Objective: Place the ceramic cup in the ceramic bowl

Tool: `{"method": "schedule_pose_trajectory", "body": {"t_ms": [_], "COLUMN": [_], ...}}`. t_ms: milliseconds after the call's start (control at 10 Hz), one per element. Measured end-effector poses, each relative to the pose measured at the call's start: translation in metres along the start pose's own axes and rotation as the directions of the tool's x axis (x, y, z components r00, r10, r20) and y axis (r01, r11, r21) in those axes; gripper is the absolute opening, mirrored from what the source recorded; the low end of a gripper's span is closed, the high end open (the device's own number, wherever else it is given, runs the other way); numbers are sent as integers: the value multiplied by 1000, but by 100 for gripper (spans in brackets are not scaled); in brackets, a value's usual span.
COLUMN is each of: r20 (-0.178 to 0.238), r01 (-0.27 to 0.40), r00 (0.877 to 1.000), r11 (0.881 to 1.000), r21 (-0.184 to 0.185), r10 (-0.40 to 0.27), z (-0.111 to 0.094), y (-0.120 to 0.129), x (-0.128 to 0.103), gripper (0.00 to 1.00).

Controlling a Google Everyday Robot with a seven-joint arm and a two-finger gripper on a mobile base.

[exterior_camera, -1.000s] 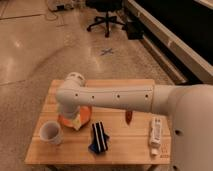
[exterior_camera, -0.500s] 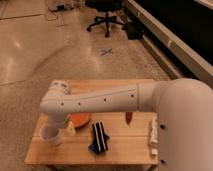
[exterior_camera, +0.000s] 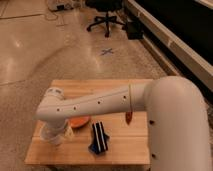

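The white ceramic cup (exterior_camera: 56, 139) stands near the table's front left corner, mostly covered by my arm's end. My gripper (exterior_camera: 53, 132) is down at the cup, under the white wrist (exterior_camera: 52, 106), and most of it is hidden. The ceramic bowl (exterior_camera: 80, 121) shows only as an orange sliver under my forearm, just right of the cup.
A black and blue object (exterior_camera: 99, 138) lies right of the bowl. A dark reddish object (exterior_camera: 129, 116) lies at mid table. My arm's large white body covers the right side of the wooden table (exterior_camera: 75, 153). An office chair (exterior_camera: 105, 15) stands far back on the floor.
My arm has swung left from above the bowl and now sits down over the cup. The cup has not moved.
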Motion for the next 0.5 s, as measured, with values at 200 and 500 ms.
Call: {"method": "schedule_pose_trajectory", "body": {"t_ms": [200, 500], "r20": [-5, 31], "r01": [-15, -57], "r00": [1000, 998], "r11": [1000, 996], "r21": [20, 75], "r10": [15, 54], "z": [2, -4], "y": [-5, -16], "x": [4, 1], "gripper": [39, 8]}}
